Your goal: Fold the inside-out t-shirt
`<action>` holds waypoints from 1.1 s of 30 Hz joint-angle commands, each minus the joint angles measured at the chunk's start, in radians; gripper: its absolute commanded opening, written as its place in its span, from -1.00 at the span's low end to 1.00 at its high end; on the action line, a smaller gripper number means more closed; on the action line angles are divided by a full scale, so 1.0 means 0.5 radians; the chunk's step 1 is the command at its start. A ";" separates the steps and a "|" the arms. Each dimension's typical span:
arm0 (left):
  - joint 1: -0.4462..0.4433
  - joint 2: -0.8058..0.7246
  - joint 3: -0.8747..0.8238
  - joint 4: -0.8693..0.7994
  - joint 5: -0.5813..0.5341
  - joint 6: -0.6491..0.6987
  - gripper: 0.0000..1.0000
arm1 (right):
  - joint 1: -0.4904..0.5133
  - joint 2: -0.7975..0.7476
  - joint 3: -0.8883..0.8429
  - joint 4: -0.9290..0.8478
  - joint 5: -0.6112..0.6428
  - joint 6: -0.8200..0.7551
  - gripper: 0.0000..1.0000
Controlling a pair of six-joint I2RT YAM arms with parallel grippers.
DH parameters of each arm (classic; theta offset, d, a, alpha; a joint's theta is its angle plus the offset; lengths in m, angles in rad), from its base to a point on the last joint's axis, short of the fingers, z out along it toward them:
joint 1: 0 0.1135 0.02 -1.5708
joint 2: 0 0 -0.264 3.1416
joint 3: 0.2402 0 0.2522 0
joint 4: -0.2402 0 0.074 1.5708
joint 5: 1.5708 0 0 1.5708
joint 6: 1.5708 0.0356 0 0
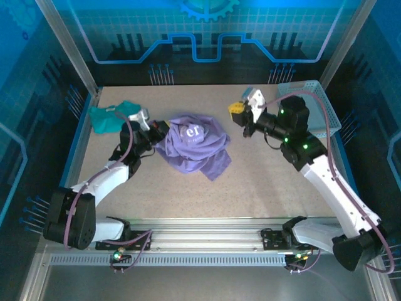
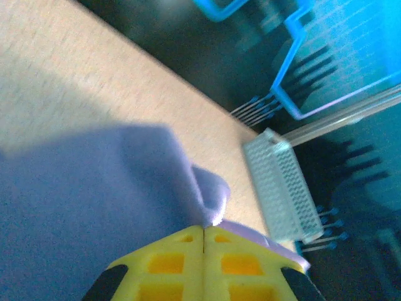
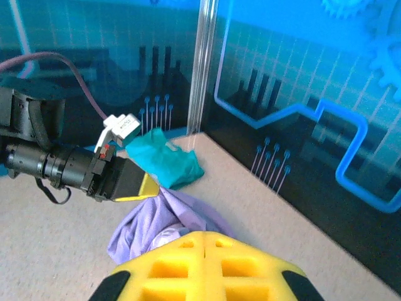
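Fold work not started: inside-out t-shirt (image 1: pixel 194 147) lies in a crumpled heap mid-table (image 1: pixel 263 188).
Left gripper (image 1: pixel 164 130) pinched tight on its left edge; right gripper (image 1: pixel 237 108) closed on nothing, raised off to the shirt's right. Spreading flat and every fold left to do.

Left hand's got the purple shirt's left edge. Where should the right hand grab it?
Probably the near-right flap of the t-shirt, bringing the right hand in from the right. That edge lies spread flat, opposite where the left hand pinches; the centre is bunched.
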 commanded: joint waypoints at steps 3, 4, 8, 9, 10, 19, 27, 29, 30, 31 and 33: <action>-0.137 -0.038 -0.344 -0.007 -0.007 0.204 -0.97 | 0.178 0.194 -0.348 -0.082 0.123 0.151 -1.00; -0.142 -0.050 -0.386 0.013 0.014 0.208 -1.00 | 0.249 0.264 -0.351 -0.071 0.212 0.172 -0.94; -0.169 -0.096 -0.442 0.027 0.034 0.196 -1.00 | 0.476 0.591 -0.288 0.067 0.503 0.351 -0.18; -0.178 -0.108 -0.439 0.012 0.044 0.202 -1.00 | 0.505 0.693 -0.247 0.074 0.541 0.396 -0.05; -0.184 -0.120 -0.444 -0.006 0.039 0.201 -1.00 | 0.526 0.803 -0.196 0.075 0.601 0.444 0.24; -0.188 -0.255 -0.431 -0.204 -0.064 0.253 -1.00 | 0.454 1.554 0.243 0.242 0.457 0.634 -0.28; -0.193 -0.559 -0.311 -0.897 -0.549 0.414 -0.50 | 0.466 1.137 -0.327 0.438 0.330 0.370 -1.00; -0.236 -0.585 -0.235 -0.981 -0.527 0.517 -0.22 | 0.498 1.108 -0.417 0.492 0.331 0.348 -1.00; -0.283 -0.590 -0.192 -1.016 -0.539 0.577 -0.11 | 0.509 1.104 -0.450 0.523 0.337 0.347 -1.00; -0.328 -0.590 -0.159 -1.025 -0.550 0.628 -0.03 | 0.517 1.102 -0.476 0.553 0.340 0.352 -1.00; -0.430 -0.559 -0.098 -0.990 -0.557 0.735 0.12 | 0.527 1.096 -0.495 0.589 0.351 0.365 -1.00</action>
